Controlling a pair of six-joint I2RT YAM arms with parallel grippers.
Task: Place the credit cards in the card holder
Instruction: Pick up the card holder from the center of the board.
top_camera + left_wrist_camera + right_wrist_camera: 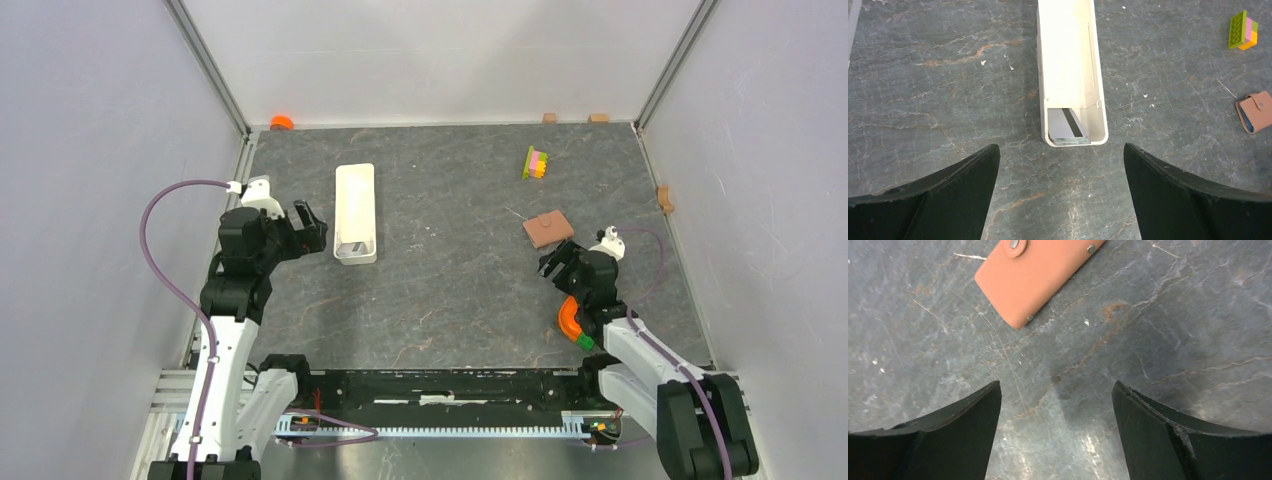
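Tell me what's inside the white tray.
A stack of cards lies at the near end of the tray, the top one showing a dark stripe; the rest is bare. Lower cards show only edges.

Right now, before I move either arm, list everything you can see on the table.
white tray: one, white, left of centre
credit cards: one stack, pale blue-grey, near end of white tray
card holder: one, reddish-brown, right side
toy bricks: one stack, green-pink-yellow, far right
orange objects: two, orange, far-left corner and beside right arm
tan blocks: three, tan, far and right edges
left hand: one, black, open, facing white tray
right hand: one, black, open, near card holder
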